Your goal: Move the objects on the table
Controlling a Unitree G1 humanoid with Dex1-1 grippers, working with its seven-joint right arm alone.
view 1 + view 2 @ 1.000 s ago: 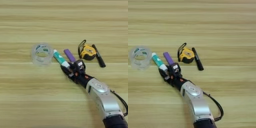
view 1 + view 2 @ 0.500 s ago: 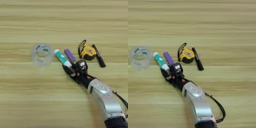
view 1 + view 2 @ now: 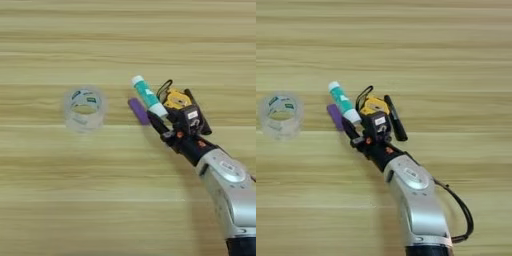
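Across the whole field: broad light wooden table with horizontal tan and pale yellow grain stripes, bearing all items below except the glue stick, which is held above it.

Silver forearm, entering from 5 o'clock and running toward 11 o'clock, ending in the black two-fingered right gripper. Fingers spread a little; the white lower end of the glue stick lies at the fingertips, which grip it.

Clear tape roll, round, lying flat with printed label on its inner ring; at 9 o'clock from the gripper, well apart from the other items.

Yellow-and-black tape measure with black loop, just at 12 o'clock of the gripper body and partly hidden by it; loop toward 11 o'clock.

Black marker, long axis from 11 to 5 o'clock, just beside the tape measure on its 3 o'clock side.

White-and-teal glue stick, long axis from 11 to 5 o'clock, white cap toward 11 o'clock, teal body in the middle.

Short purple cylinder, lying flat at 7 o'clock of the glue stick, just beside it, axis also roughly 11 to 5 o'clock.
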